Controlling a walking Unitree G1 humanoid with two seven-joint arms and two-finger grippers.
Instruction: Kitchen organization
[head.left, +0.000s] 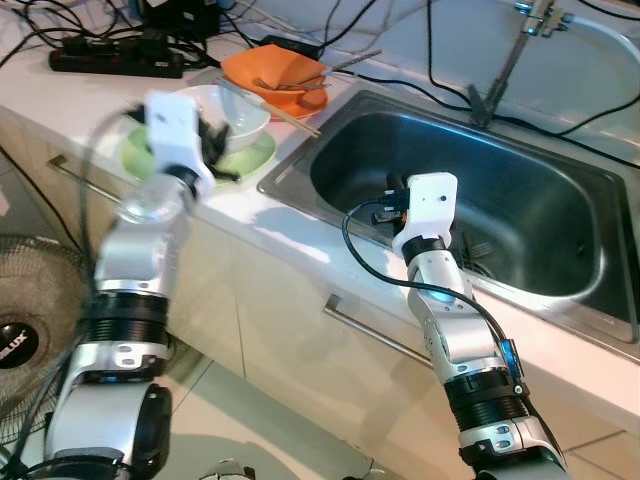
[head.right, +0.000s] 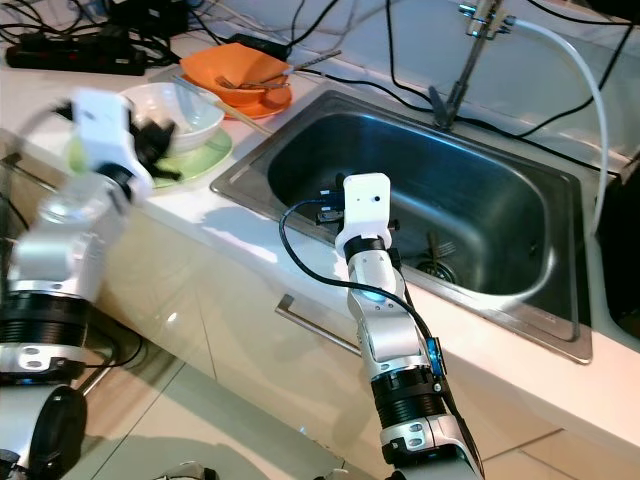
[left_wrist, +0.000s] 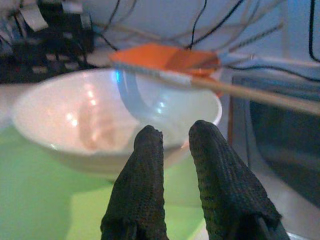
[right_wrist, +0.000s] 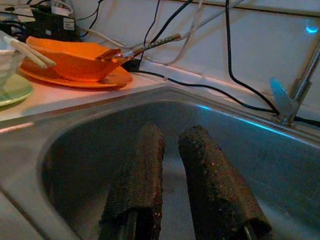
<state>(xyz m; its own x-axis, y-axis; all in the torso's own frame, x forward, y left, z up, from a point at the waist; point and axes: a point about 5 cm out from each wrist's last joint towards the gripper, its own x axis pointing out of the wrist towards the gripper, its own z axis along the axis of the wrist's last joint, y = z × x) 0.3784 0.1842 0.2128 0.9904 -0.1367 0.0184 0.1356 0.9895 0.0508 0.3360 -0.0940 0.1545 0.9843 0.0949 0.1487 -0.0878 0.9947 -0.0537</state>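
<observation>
Upper left of the frame, the left claw (left_wrist: 170, 150), fingers pressed nearly together and empty, hovered at the white bowl (head.left: 235, 115) on the green plate (head.left: 250, 160), the right claw (right_wrist: 172, 170) likewise over the sink (head.left: 560, 290), and a clumsy nudge could've tipped that bowl off the table (head.left: 270, 225).

Silver arms, white wrist housings, black cable loops; black textured pincer fingers (right_wrist: 215, 185).

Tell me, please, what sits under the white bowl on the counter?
The white bowl rests on a green plate, whose rim shows around it. The bowl covers the plate's middle, and the left gripper hovers beside it.
</observation>
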